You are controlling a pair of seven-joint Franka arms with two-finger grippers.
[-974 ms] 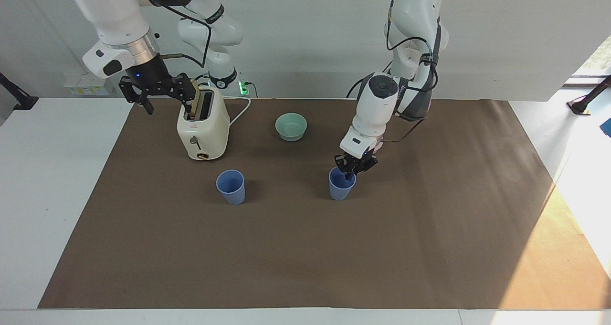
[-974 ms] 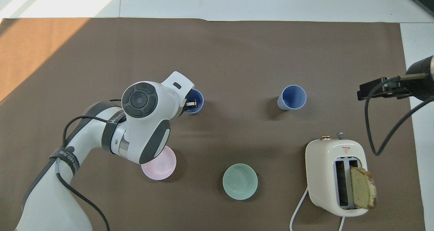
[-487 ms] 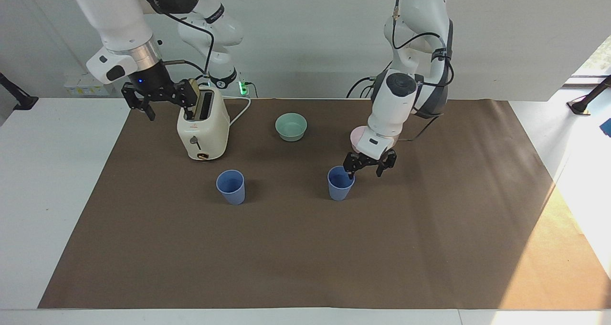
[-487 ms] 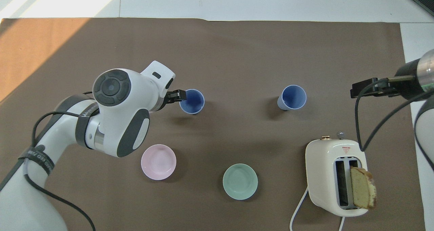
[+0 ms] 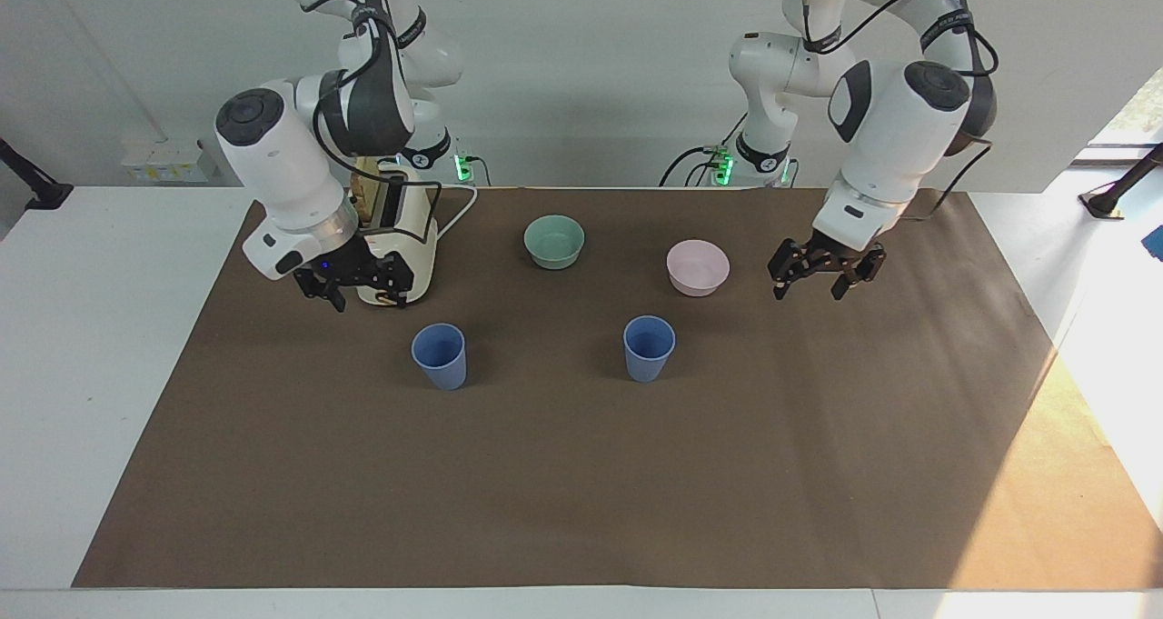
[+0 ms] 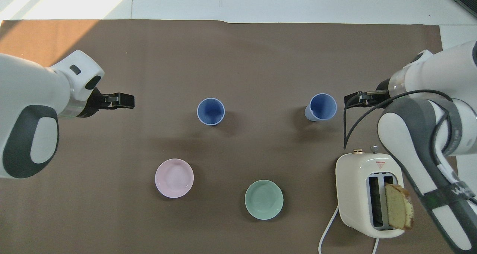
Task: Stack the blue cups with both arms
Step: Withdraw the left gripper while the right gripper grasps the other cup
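Two blue cups stand upright and apart on the brown mat. One cup (image 5: 649, 348) (image 6: 211, 111) is toward the left arm's end. The other cup (image 5: 439, 355) (image 6: 320, 106) stands a little farther from the robots than the toaster. My left gripper (image 5: 818, 278) (image 6: 125, 100) is open and empty, high over the mat and well apart from the first cup. My right gripper (image 5: 354, 284) (image 6: 351, 97) is open and empty. It hangs high near the toaster, a short way from the second cup, without touching it.
A cream toaster (image 5: 400, 237) (image 6: 367, 194) with a bread slice (image 6: 398, 211) stands at the right arm's end. A mint-green bowl (image 5: 553, 240) (image 6: 264, 199) and a pink bowl (image 5: 698, 266) (image 6: 174, 178) sit nearer to the robots than the cups.
My left gripper has pulled off the first cup's rim and swung away toward the left arm's end. My right gripper has come down from high above the mat toward the second cup.
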